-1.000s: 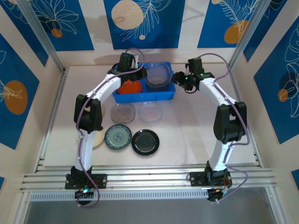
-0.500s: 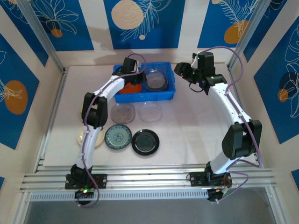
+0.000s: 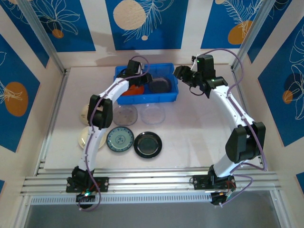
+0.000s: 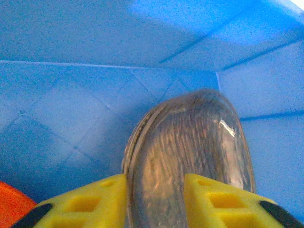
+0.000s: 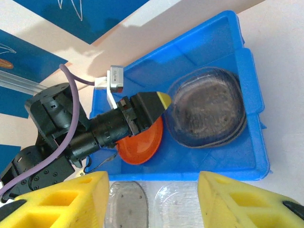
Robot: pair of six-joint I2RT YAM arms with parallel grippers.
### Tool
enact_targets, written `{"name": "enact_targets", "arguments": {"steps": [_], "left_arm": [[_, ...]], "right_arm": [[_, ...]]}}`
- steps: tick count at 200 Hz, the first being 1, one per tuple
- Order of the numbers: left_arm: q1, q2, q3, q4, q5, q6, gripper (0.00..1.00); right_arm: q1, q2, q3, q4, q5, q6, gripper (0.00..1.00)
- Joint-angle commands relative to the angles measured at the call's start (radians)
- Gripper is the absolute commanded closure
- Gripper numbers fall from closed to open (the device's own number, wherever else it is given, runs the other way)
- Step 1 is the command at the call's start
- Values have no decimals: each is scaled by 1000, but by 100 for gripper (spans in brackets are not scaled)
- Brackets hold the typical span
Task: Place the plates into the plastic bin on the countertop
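Observation:
The blue plastic bin (image 3: 146,97) stands at the back of the countertop (image 3: 190,133). An orange plate (image 3: 135,90) and stacked clear plates (image 3: 160,84) lie in it. My left gripper (image 3: 145,80) is down inside the bin, open, its yellow fingers (image 4: 107,199) astride the near rim of the top clear plate (image 4: 190,142). My right gripper (image 3: 182,76) hovers open and empty by the bin's right end. From the right wrist, the bin (image 5: 249,85), orange plate (image 5: 142,142), clear plates (image 5: 206,109) and left gripper (image 5: 160,100) show.
In front of the bin lie two clear plates (image 3: 125,115) (image 3: 153,114), a teal-patterned plate (image 3: 119,139) and a black plate (image 3: 147,144). Two cream plates (image 3: 87,112) (image 3: 87,137) sit at the left beside the left arm. Beige walls and metal rails edge the counter.
The left gripper has moved down into the bin, the clear plate now lies flat on the stack, and its jaws have parted. The right arm pulled back and up earlier.

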Motion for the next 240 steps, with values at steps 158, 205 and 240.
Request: {"name": "enact_targets", "arguments": {"steps": [158,205,240], "left_arm": [[-52,-326,-175,35,-146,144,53],[-104,-655,-538,103,-175,201,53],[-165,-866,-766,63,-171,243,53]], "right_arm": [[71,-34,10,-73,-3,-120,48],[148,-51,-51,-113,29,-176,48],[235,-91,-143,-112,142,-229,48]]}}
